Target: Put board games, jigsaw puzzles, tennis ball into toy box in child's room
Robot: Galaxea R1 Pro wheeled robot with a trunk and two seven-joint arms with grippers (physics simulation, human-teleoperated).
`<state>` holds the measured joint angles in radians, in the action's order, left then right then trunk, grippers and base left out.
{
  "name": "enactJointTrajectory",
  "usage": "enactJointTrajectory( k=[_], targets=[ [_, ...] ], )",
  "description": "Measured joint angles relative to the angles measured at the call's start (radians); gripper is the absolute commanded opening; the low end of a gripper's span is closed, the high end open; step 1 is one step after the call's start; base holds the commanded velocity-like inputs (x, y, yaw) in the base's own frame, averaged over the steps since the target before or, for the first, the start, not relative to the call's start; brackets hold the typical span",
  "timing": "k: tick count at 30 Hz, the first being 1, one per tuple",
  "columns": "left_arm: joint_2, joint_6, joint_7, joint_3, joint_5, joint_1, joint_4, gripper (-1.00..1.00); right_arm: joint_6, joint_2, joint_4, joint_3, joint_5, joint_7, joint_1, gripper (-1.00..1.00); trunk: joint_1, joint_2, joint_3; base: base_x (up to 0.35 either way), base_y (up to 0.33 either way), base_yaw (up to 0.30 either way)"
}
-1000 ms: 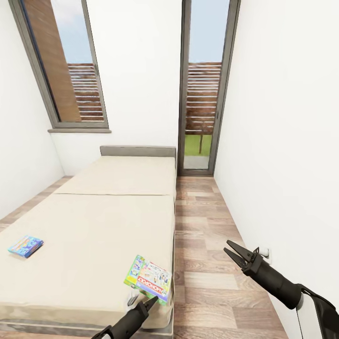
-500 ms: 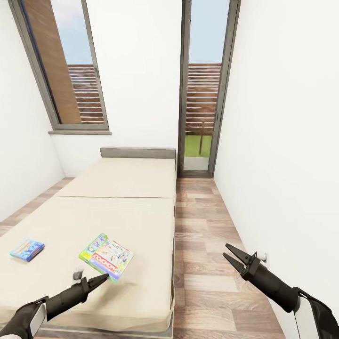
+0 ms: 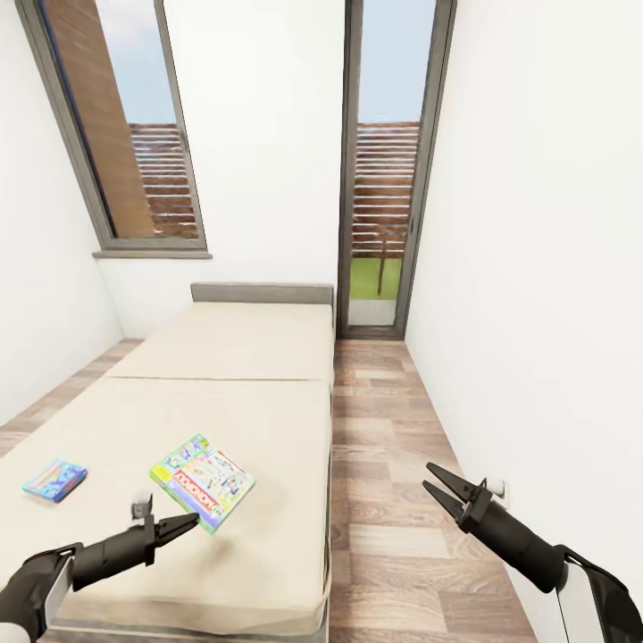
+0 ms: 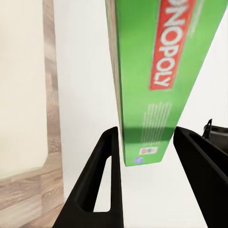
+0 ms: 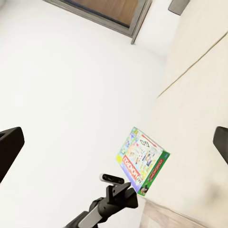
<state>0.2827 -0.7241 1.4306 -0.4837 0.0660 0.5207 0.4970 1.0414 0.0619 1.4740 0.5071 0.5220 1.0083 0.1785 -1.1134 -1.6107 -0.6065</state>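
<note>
The Monopoly board game hangs tilted just above the beige bed, casting a shadow on the mattress. My left gripper is shut on its near edge. In the left wrist view the box's green side sits between the two black fingers. The small blue board game lies flat on the bed to the left. My right gripper is open over the wood floor right of the bed, holding nothing. The right wrist view shows the held game and the left gripper.
A strip of wood-plank floor runs between the bed and the white right wall. A tall dark-framed glass door stands at the far end, a window at far left. A wrist camera sits on my right arm.
My left gripper has carried the Monopoly box from the bed's near right corner leftward over the mattress. The right arm has barely moved.
</note>
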Motion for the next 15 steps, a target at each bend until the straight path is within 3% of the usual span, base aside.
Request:
enactJointTrajectory(
  k=[12, 15],
  targets=[
    [0.075, 0.0, 0.037, 0.034, 0.0, 0.0, 0.019, -1.0, -0.001, -0.001, -0.006, 0.0, -0.001, -0.006, 0.0, 1.0, 0.046, 0.084, 0.038, 0.0, 0.0, 0.0],
    [0.104, 0.0, 0.07, 0.075, 0.0, 0.0, 0.038, -1.0, -0.001, -0.001, -0.024, 0.0, -0.001, -0.028, 0.001, 1.0, 0.058, 0.105, 0.047, 0.0, 0.0, 0.0]
  ],
)
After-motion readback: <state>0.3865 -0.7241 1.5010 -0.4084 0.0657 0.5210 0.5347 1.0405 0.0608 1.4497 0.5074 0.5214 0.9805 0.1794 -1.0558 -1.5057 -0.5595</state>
